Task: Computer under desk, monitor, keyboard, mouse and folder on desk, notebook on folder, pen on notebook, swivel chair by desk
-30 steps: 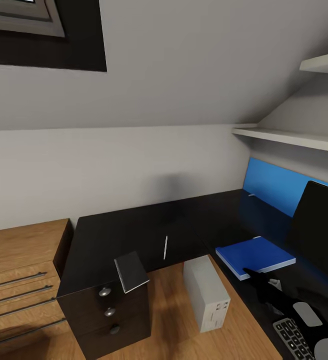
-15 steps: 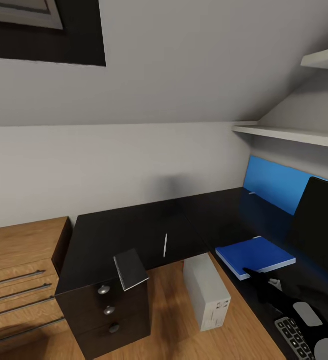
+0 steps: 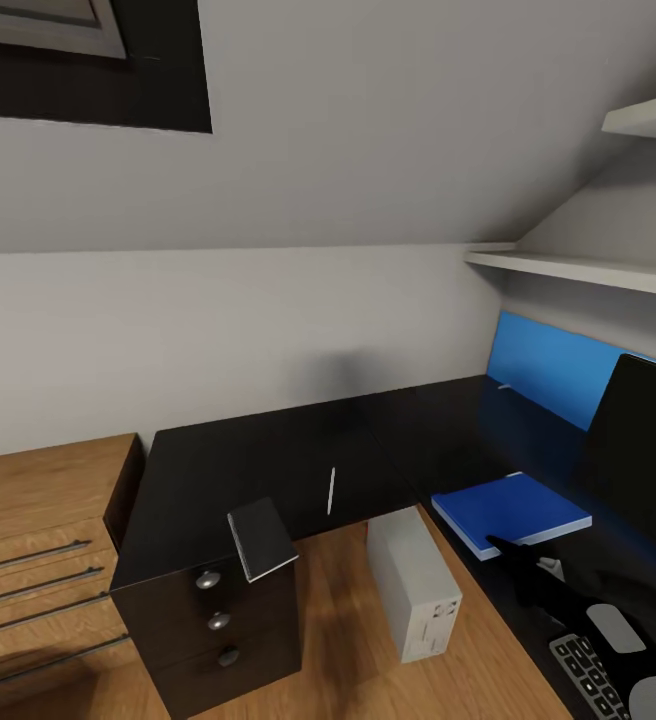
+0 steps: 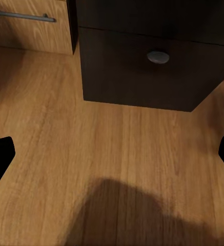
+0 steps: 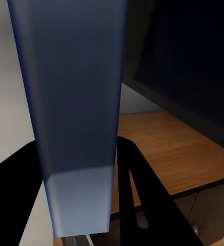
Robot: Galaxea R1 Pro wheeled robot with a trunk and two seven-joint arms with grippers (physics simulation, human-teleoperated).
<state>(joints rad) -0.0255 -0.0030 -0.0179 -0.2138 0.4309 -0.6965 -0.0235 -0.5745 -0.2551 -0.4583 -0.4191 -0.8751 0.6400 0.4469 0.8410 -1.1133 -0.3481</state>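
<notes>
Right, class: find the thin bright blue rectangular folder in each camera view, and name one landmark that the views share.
Head view: the folder is held above the black desk, right of centre.
Right wrist view: the folder runs lengthwise between the right gripper's fingers.
Left wrist view: a black drawer front with a silver knob, above the floor.
Shared landmark: the wooden floor.

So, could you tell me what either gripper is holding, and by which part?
The right gripper appears to clamp the blue folder at its near edge; the left gripper is open and holds nothing.
</notes>
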